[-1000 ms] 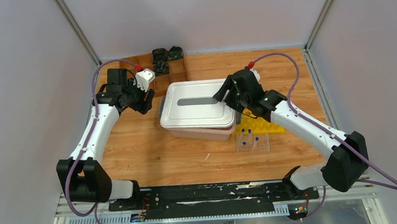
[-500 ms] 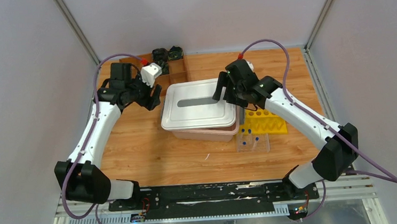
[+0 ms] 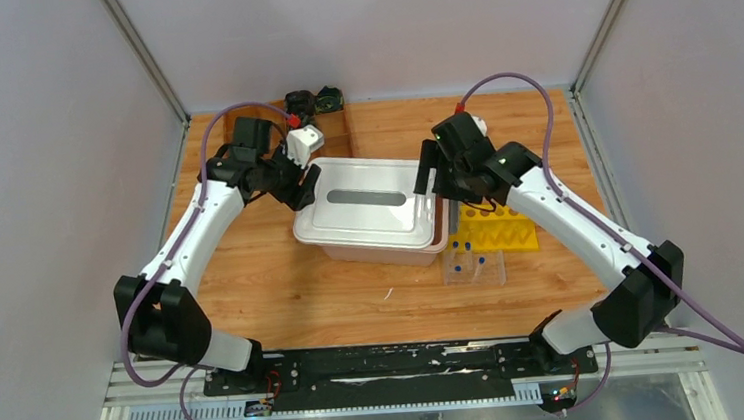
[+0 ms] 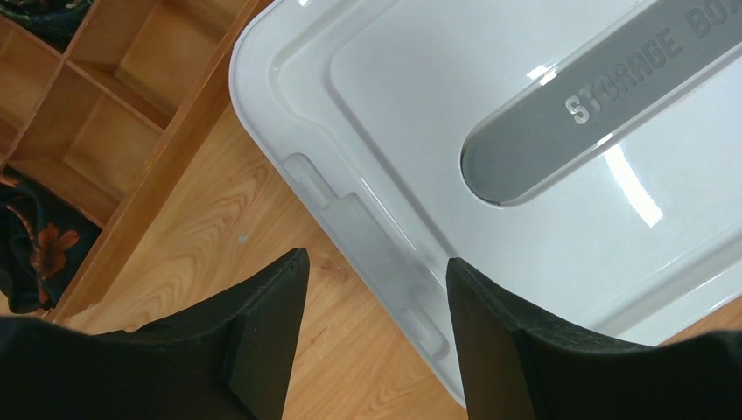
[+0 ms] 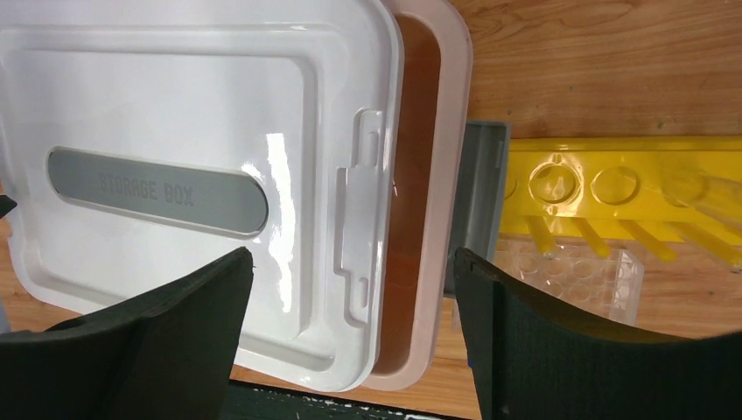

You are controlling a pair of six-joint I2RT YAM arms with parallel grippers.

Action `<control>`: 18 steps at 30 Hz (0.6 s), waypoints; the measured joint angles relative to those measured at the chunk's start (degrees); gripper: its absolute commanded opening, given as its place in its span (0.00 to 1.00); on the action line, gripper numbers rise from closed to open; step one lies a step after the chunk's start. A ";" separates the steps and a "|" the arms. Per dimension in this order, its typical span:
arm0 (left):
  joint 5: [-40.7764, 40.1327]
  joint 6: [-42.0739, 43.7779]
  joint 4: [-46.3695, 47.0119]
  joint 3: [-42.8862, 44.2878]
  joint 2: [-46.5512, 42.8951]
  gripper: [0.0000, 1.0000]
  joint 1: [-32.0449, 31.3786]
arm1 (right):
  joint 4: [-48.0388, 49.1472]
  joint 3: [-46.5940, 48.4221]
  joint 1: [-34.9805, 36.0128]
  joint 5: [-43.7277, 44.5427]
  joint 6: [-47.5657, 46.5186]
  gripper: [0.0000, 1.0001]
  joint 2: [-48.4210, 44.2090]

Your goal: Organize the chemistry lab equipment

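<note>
The left gripper (image 4: 374, 278) and right gripper (image 5: 352, 262) hang with jaws spread over opposite latch tabs of the white lid (image 3: 368, 206), seemingly to lift it level off the pink bin (image 5: 448, 131). The yellow tube rack (image 3: 497, 231) and clear tray (image 3: 474, 268) lie just beside the bin's right wall, likely awaiting storage.

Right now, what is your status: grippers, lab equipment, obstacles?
Left gripper, right gripper open, at opposite ends of white lid. Yellow rack, clear tray beside pink bin. Lid mostly covers bin.

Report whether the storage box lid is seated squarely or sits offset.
Offset. The white lid sits shifted sideways, leaving a strip of the pink bin uncovered along the side nearest the yellow rack.
</note>
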 measured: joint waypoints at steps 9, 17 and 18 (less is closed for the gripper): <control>-0.55 0.17 -1.31 0.26 -1.44 0.65 0.15 | -1.55 0.72 -0.33 1.31 -1.66 0.89 0.66; 0.90 0.11 -2.03 1.29 -2.29 0.65 3.82 | 0.87 -1.03 -3.61 -2.62 -2.32 0.89 1.99; 1.14 0.11 -2.08 1.29 -2.36 0.65 4.46 | 1.36 -1.05 -4.07 -3.28 -2.40 0.88 2.19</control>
